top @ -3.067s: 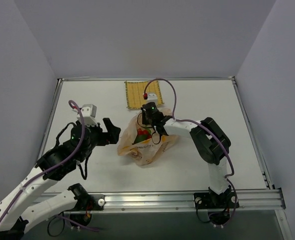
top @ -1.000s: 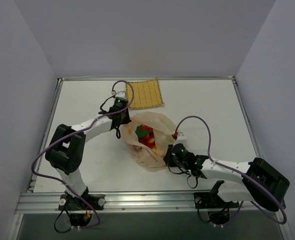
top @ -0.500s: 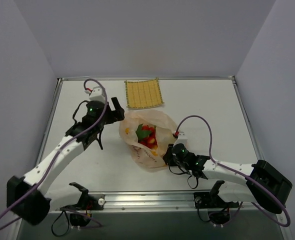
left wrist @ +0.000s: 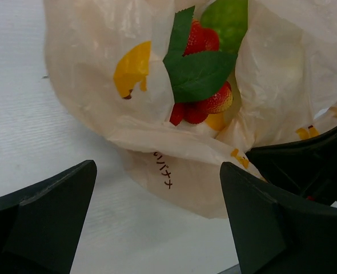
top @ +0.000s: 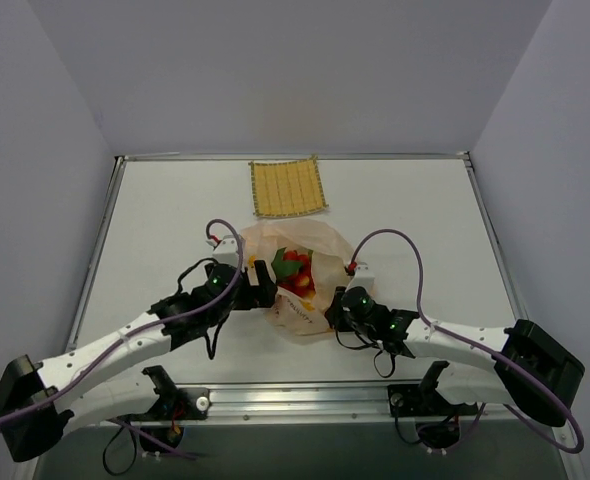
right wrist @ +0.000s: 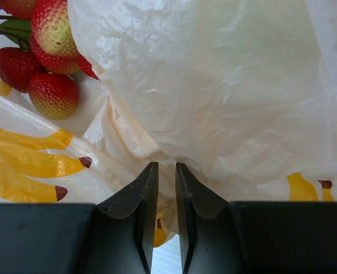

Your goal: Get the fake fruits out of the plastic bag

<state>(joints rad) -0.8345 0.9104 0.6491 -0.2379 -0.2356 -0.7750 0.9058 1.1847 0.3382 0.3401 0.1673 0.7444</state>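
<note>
A: Where does the plastic bag point(top: 293, 320) sit?
B: On the white counter point(top: 415, 220), a little below the middle of the overhead frame, crumpled, its mouth open upward. The yellow woven mat point(top: 288, 187) lies above it, toward the top of the counter.
A: And the fruits?
B: Those that show are inside the bag. In the left wrist view the red berries point(left wrist: 204, 39) sit in the upper middle of the frame with dark green leaves point(left wrist: 198, 73) across them. The lime-green fruit point(left wrist: 230, 17) is at the top edge, just behind the berries. A patch of yellow point(left wrist: 217, 121) shows under the lowest berries; it may be another fruit, but too little of it is visible to say.
A: The left tool point(left wrist: 157, 167)?
B: It stands wide open with nothing in it. Its two fingers point(left wrist: 48, 211) fill the lower corners of its wrist view, with the bag's near wall and a strip of bare counter between them. Overhead, it is at the bag's left edge.
A: The right tool point(right wrist: 166, 168)?
B: It is at the bag's lower right edge in the overhead frame. Its fingers point(right wrist: 144, 197) are drawn almost together, leaving a thin slit, and a fold of the bag's film runs down into that slit, so it is pinching the bag. In its wrist view berries show in the upper left corner and printed yellow bananas point(right wrist: 25, 154) run along the left edge.
</note>
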